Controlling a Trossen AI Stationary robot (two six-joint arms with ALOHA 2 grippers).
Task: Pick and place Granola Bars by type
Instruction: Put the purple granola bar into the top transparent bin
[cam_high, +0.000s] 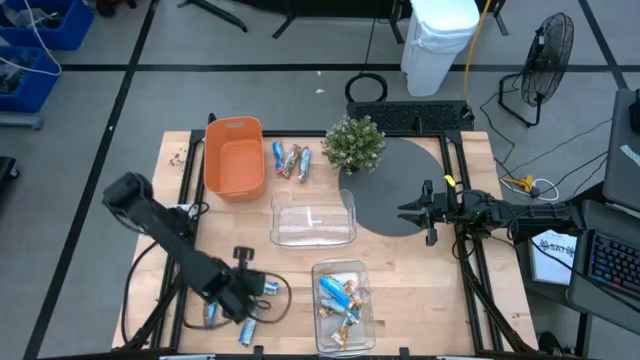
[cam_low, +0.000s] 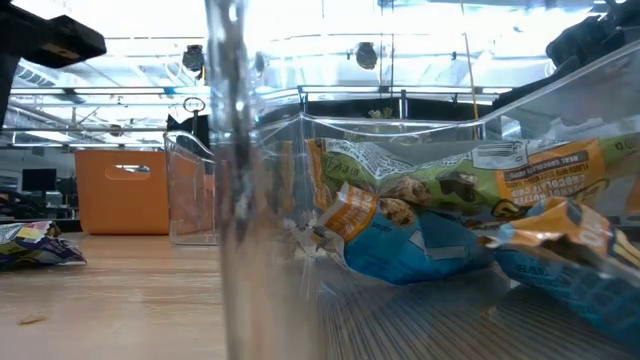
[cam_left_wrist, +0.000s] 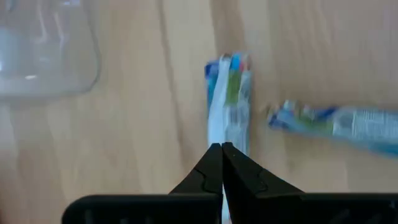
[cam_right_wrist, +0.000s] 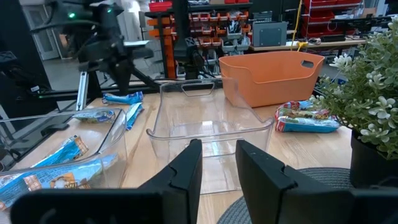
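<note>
At the near edge, the left gripper (cam_left_wrist: 222, 149) has its fingers pinched together above a blue-and-silver bar (cam_left_wrist: 227, 99) lying on the wood, a second bar (cam_left_wrist: 339, 121) just beside it. Best to lift straight up (a thin hold on foil could slip) before carrying it to the near clear bin (cam_high: 343, 305), which already holds blue bars. Farther back stand an empty clear bin (cam_high: 313, 220) and an orange bin (cam_high: 234, 157). The right gripper (cam_high: 420, 210) waits over the dark mat (cam_high: 392, 178), fingers parted, holding nothing.
</note>
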